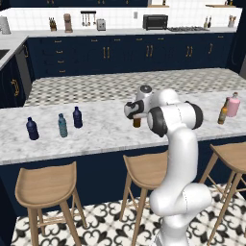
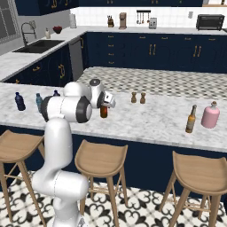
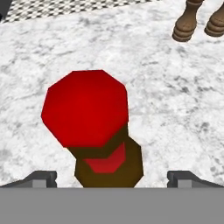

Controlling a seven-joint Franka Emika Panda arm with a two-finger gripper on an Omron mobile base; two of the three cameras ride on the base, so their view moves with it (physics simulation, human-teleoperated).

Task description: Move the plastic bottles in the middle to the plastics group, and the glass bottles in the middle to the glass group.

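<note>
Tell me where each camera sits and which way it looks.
Left base view: behind-left of the arm, facing forward-down over the marble counter; arm rises lower right.
Right base view: behind-right, same counter; arm lower left.
Hand view: on the hand, looking down on the red-capped bottle between the open gripper tips.
Shared: both base views show the pink bottle.

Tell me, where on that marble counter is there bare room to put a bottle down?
Widest bare stretch: between the shakers and the brown bottle beside the pink bottle. Crowded at the far left, where the teal bottle stands between two navy bottles.
</note>
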